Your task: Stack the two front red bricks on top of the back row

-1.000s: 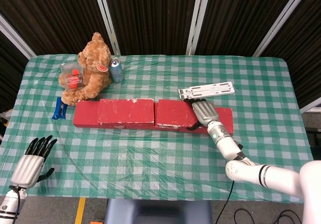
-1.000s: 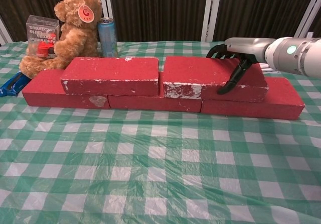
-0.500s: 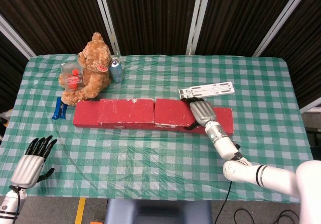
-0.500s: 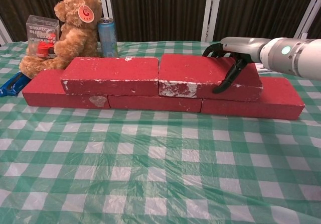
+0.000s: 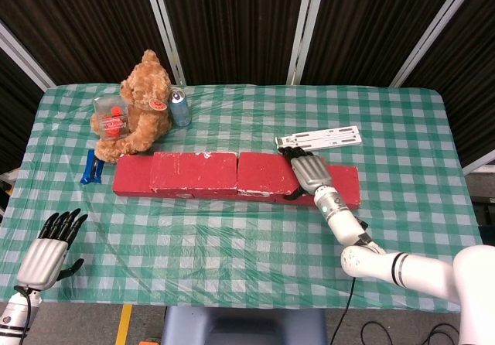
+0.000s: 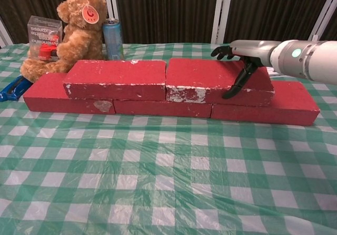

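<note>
Two red bricks lie on top of the back row (image 5: 131,181) (image 6: 47,98). The left upper brick (image 5: 193,171) (image 6: 116,77) and the right upper brick (image 5: 263,172) (image 6: 202,77) meet end to end. My right hand (image 5: 309,173) (image 6: 245,61) is open at the right end of the right upper brick, fingers raised above its top and the thumb on its front face. My left hand (image 5: 50,244) hangs open over the table's front left corner, far from the bricks, and shows only in the head view.
A teddy bear (image 5: 143,101) (image 6: 79,27), a blue can (image 5: 179,107) (image 6: 112,37) and a clear box (image 5: 110,115) (image 6: 45,35) stand behind the row's left end. A blue item (image 5: 91,167) lies left of it. A white folded stand (image 5: 319,138) lies behind my right hand.
My right hand has slid the right upper brick a little to the left, closing the gap to the left upper brick. The left hand has not moved.
</note>
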